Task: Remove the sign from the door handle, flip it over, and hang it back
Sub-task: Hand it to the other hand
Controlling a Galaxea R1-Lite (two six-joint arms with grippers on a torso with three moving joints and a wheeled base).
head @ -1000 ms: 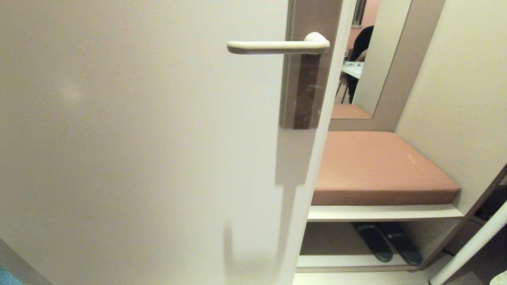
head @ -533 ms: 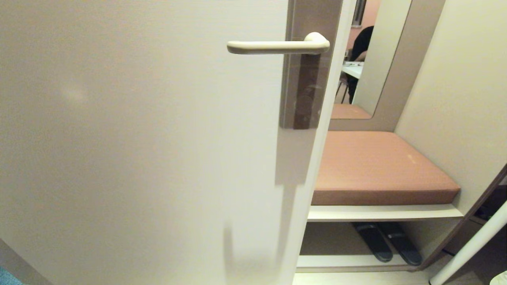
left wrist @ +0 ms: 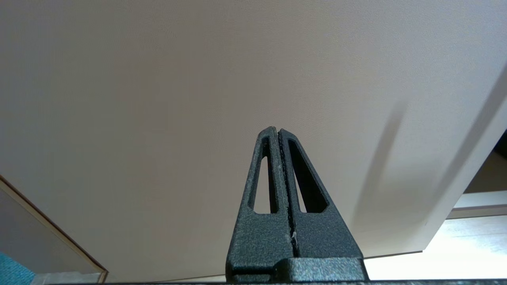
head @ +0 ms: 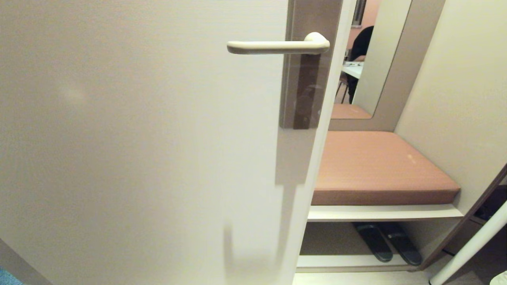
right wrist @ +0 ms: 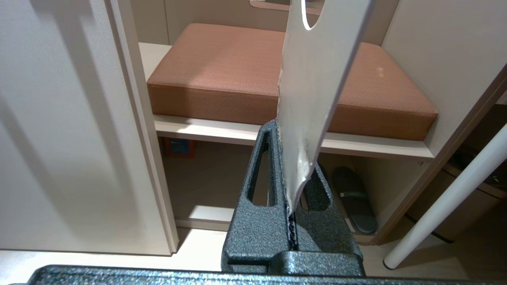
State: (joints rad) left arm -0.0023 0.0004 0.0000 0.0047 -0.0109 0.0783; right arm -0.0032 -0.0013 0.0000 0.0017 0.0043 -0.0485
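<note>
brown cushion [head: 380,166], slippers [head: 386,241], mirror [head: 358,59]

Left gripper [left wrist: 279,130] pointing at pale door panel [left wrist: 198,99], fingers pressing together; floor strip [left wrist: 455,253] showing past the door's edge.

The sign [right wrist: 313,79] runs off the right wrist picture's edge, its hole half cut; its print cannot be seen. Neither pincer shows in the head view.

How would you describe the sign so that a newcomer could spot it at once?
Start at the brown cushioned bench beside the door. In front of it, the right gripper clamps the sign by its lower end: a pale oblong card standing upright, a hole near its top.
</note>
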